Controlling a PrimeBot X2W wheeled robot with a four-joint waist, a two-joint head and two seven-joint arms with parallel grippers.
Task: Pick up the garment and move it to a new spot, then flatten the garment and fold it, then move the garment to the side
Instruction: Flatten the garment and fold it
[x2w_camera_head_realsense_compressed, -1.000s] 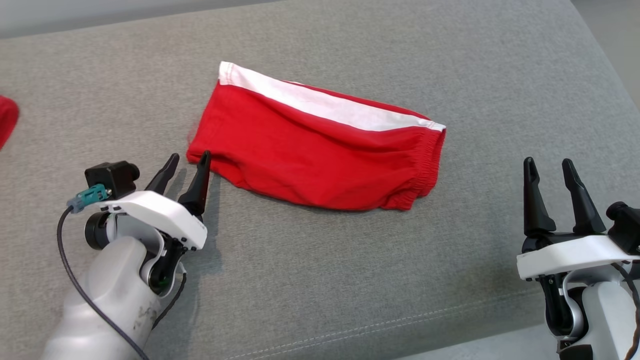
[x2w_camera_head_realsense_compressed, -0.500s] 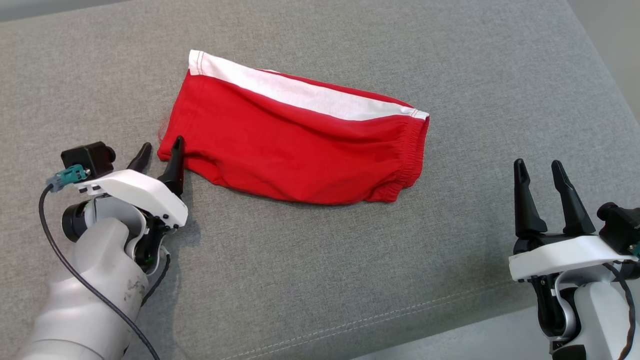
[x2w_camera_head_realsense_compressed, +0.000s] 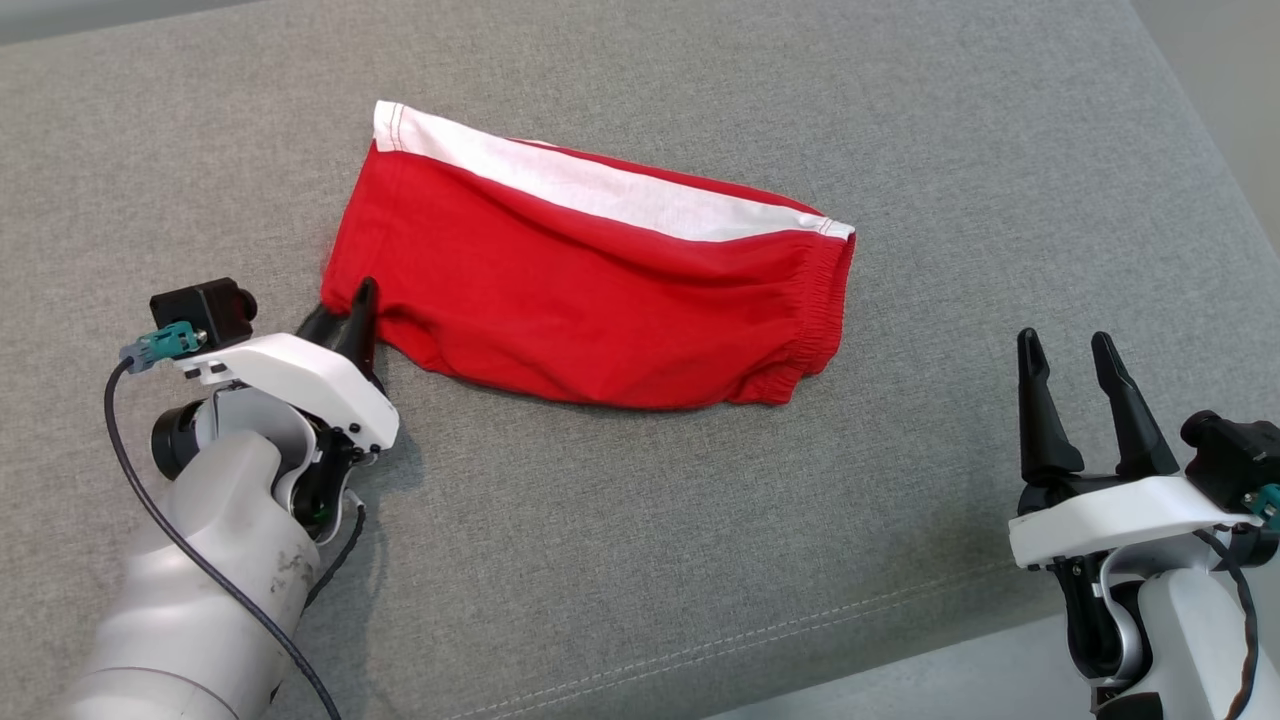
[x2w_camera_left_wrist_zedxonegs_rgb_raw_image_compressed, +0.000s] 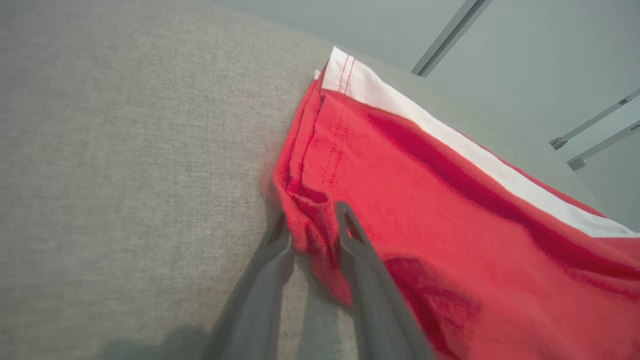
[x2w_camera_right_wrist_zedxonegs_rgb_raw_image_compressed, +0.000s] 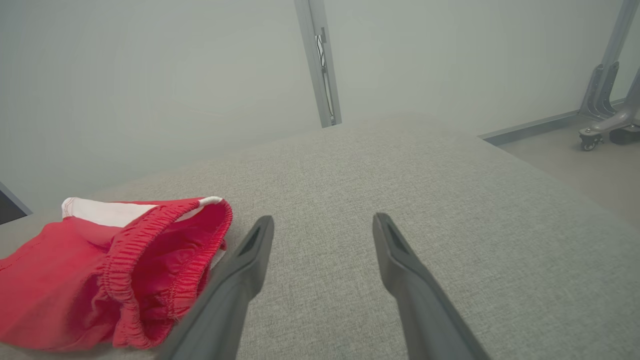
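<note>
1. My left claw (x2w_camera_left_wrist_zedxonegs_rgb_raw_image_compressed: 312, 215) is at the near left corner of the shorts (x2w_camera_head_realsense_compressed: 600, 300). Its 2 fingers stand fairly close together, with a bunch of the red hem between them.
2. I cannot tell whether those fingers are pinching the cloth or just straddling it.
3. My right claw (x2w_camera_head_realsense_compressed: 1063, 338) hangs wide open with nothing in it, near the right end of the cushion's front edge and well apart from the shorts.
4. The shorts lie flat on the cushion (x2w_camera_head_realsense_compressed: 700, 560), a little left of its middle and closer to the far edge than the front edge.
5. They are red, with a white stripe (x2w_camera_head_realsense_compressed: 600, 190) along the far side and a gathered elastic waistband (x2w_camera_head_realsense_compressed: 825, 310) pointing to the right.
6. The cushion is grey woven fabric, and a stitched seam (x2w_camera_head_realsense_compressed: 800, 625) runs along it just inside the front edge.
7. Past the cushion's right edge there is pale floor (x2w_camera_right_wrist_zedxonegs_rgb_raw_image_compressed: 565, 160).
8. Behind the far edge stands a plain light wall (x2w_camera_right_wrist_zedxonegs_rgb_raw_image_compressed: 150, 75) with upright metal strips (x2w_camera_right_wrist_zedxonegs_rgb_raw_image_compressed: 320, 60) on it.
9. A grey metal frame on a small wheel (x2w_camera_right_wrist_zedxonegs_rgb_raw_image_compressed: 587, 142) stands on the floor at the far right.
</note>
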